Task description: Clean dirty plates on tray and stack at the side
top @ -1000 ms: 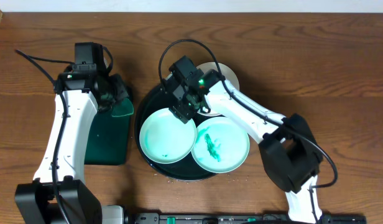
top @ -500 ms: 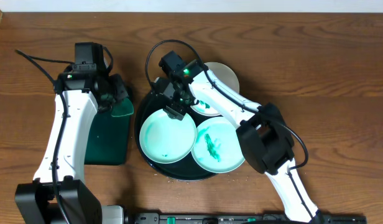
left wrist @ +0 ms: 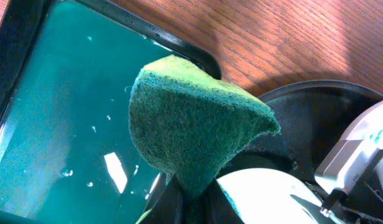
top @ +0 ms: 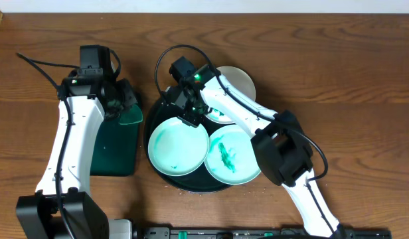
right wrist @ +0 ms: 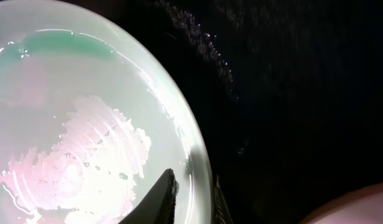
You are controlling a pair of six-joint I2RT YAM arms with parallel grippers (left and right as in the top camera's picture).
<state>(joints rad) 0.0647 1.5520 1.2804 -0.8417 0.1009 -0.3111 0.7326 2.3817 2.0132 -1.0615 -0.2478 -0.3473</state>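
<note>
On the round black tray [top: 188, 189] lie two mint-green plates. The left one [top: 176, 147] looks wiped and wet; the right one [top: 235, 158] carries a dark green smear. A white plate [top: 242, 79] sits at the tray's back right, partly under the right arm. My right gripper [top: 190, 119] grips the left plate's far rim: in the right wrist view one finger [right wrist: 163, 199] rests inside the plate [right wrist: 86, 124] and the other stands outside it. My left gripper [top: 121, 106] is shut on a green sponge [left wrist: 191, 124], held over the corner of the green tray.
A dark green rectangular tray [top: 115, 149] holding water [left wrist: 61, 112] lies left of the black tray. Brown wooden table [top: 350, 79] stretches to the right and behind. The right arm's elbow [top: 287, 149] hangs over the tray's right edge.
The right gripper moved left to the left plate's far rim and closed its jaws on it. The left arm and sponge have stayed still.
</note>
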